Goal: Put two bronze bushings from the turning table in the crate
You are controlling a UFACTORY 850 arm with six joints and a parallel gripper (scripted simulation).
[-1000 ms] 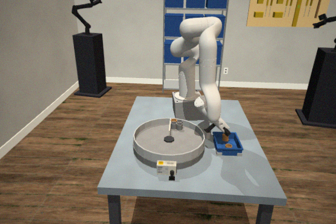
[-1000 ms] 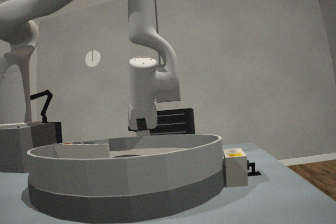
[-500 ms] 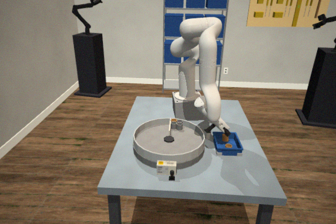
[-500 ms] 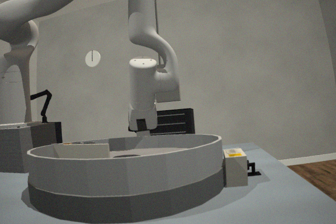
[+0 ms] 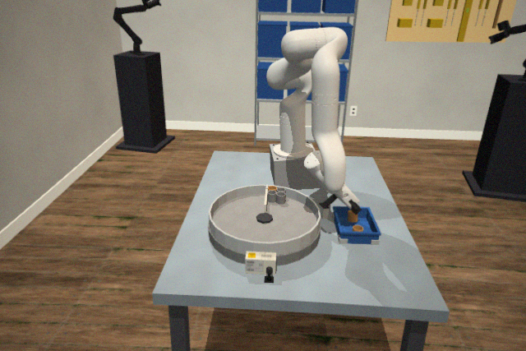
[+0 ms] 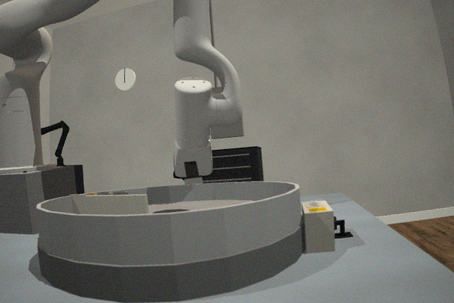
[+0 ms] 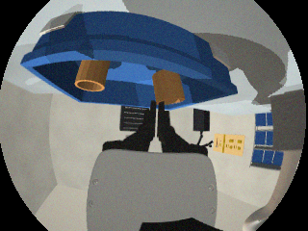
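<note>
My gripper (image 5: 354, 208) (image 7: 157, 109) is shut on a bronze bushing (image 5: 352, 216) (image 7: 168, 87), pinching its wall at the fingertips. This bushing is inside the blue crate (image 5: 358, 238) (image 7: 135, 31), towards its back in the top view; whether it touches the floor is unclear. A second bronze bushing (image 5: 357, 228) (image 7: 93, 74) stands in the crate, apart from it. On the turning table (image 5: 229, 242) (image 6: 146, 240), one bronze bushing (image 5: 272, 188) (image 6: 90, 194) stands at the back beside three grey bushings (image 5: 280, 197). The crate is hidden in the exterior view.
A raised rim surrounds the turning table. A pale divider (image 5: 266, 199) (image 6: 110, 204) runs from near the black hub (image 5: 264, 218) to the back rim, beside the bushings. A white box (image 5: 260, 264) (image 6: 318, 228) with a black fitting stands at the turning table's front.
</note>
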